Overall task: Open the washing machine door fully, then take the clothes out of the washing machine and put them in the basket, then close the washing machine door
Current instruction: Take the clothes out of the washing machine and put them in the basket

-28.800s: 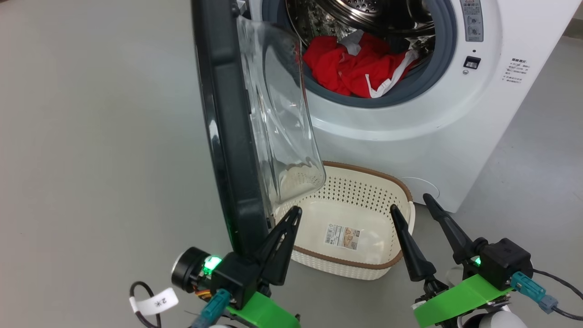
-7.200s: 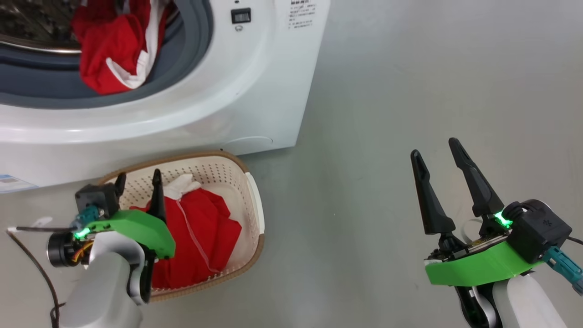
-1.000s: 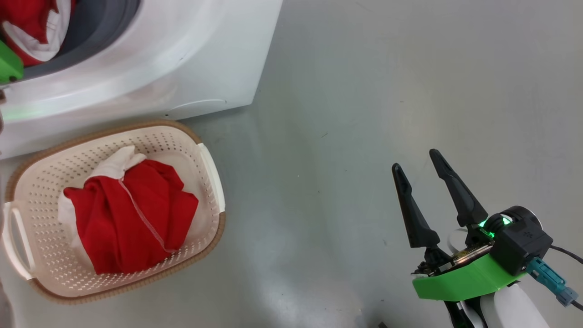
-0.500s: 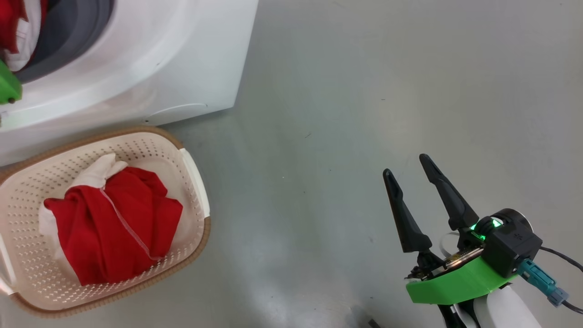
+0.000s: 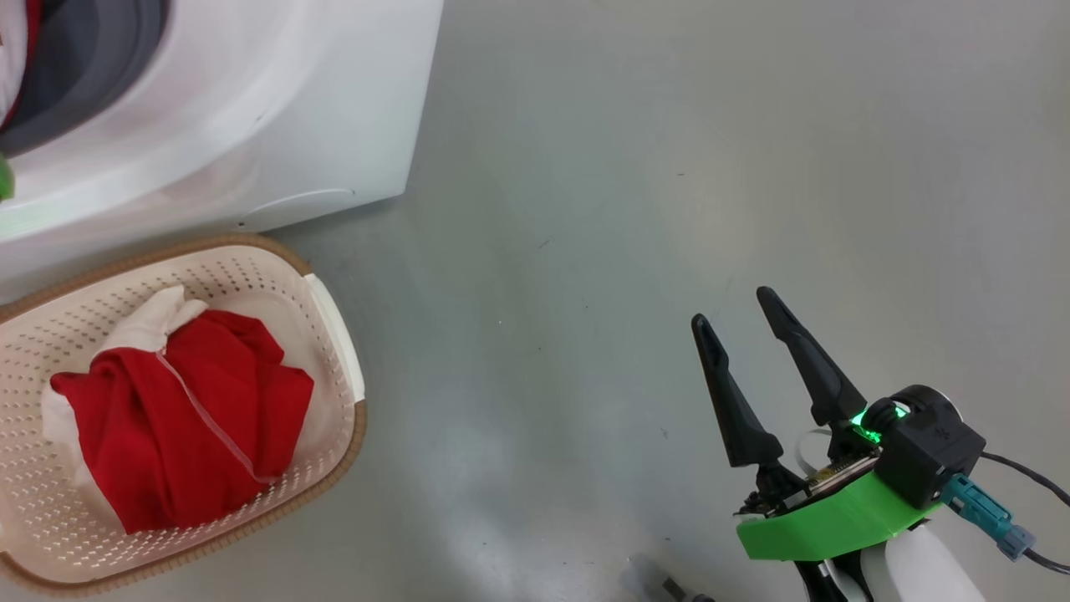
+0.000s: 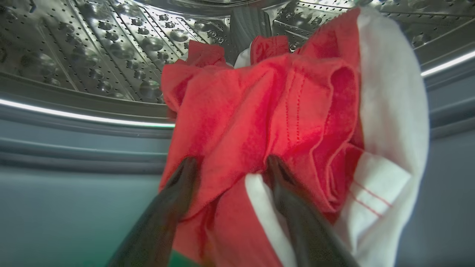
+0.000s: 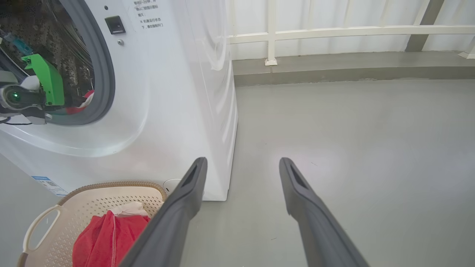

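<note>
- Clothes (image 6: 267, 111) of bright red soft fabric with white bands lay bunched at the front lip of the perforated steel drum (image 6: 92, 44). They spilled over the grey rubber gasket (image 6: 74, 148) of the big white box-shaped washing machine (image 5: 251, 100).
- Left hand (image 6: 231, 160) was the nearer one, reaching into the drum mouth. Its two dark fingers were spread wide, one on each side of a red fold straight ahead at their tips, pinching nothing.
- Bundle's long axis ran from the gasket back into the drum, roughly in line with those fingers.
- Right hand (image 5: 733, 308), fingers spread and empty, hung over the grey floor (image 5: 627, 167), well apart from the machine.
- Another red garment (image 5: 184, 426) lay in the cream-white perforated plastic basket (image 5: 251, 272) at the machine's foot.
- Closing on the fold looked like the next move.
</note>
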Robot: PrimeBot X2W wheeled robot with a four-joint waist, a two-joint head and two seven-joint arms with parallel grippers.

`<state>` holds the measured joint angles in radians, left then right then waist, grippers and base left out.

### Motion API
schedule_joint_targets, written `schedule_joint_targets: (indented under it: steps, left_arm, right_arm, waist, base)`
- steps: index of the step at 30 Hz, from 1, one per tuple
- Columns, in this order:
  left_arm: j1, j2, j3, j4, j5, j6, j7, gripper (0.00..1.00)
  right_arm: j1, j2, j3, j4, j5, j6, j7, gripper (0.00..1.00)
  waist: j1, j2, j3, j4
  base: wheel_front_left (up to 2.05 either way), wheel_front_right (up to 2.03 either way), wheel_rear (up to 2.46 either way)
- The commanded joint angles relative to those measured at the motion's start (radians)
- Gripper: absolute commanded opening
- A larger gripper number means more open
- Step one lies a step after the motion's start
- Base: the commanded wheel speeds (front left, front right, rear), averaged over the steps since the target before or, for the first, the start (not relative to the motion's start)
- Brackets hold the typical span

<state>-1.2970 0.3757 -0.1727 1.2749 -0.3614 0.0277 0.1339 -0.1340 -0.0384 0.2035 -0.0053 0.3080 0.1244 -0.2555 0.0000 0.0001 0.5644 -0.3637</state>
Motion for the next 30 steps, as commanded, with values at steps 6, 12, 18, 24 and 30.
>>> schedule_joint_targets:
  steps: [6,12,18,24,30]
  left_arm:
    - [-0.019,0.054,-0.019,-0.005,0.018,-0.002,0.024,0.00]
    - [-0.021,0.044,-0.028,-0.010,0.015,-0.014,0.001,0.00]
    - [-0.037,0.042,-0.040,-0.033,0.015,-0.029,-0.050,0.00]
    - [-0.044,0.036,-0.043,-0.060,0.009,-0.031,-0.118,0.00]
    - [-0.037,0.034,-0.042,-0.090,-0.001,-0.036,-0.184,0.00]
  right_arm:
    - [-0.023,-0.012,0.015,-0.021,0.008,0.006,-0.006,1.00]
    - [-0.026,-0.012,0.013,-0.019,0.009,0.006,-0.006,1.00]
    - [-0.034,-0.012,0.014,-0.016,0.008,0.006,-0.006,1.00]
    - [-0.038,-0.012,0.011,-0.014,0.010,0.006,-0.006,1.00]
    - [-0.038,-0.012,-0.002,-0.012,0.003,0.006,-0.006,1.00]
  waist:
    - [0.0000,-0.0001,0.012,0.000]
    - [0.0000,-0.0001,0.014,0.009]
    - [0.0000,-0.0001,0.024,0.024]
    - [0.0000,-0.0001,0.025,0.044]
    - [0.0000,-0.0001,0.023,0.066]
  base:
    - [0.00,0.00,0.00]
    - [0.00,0.00,0.00]
    - [0.00,0.00,0.00]
    - [0.00,0.00,0.00]
    - [0.00,0.00,0.00]
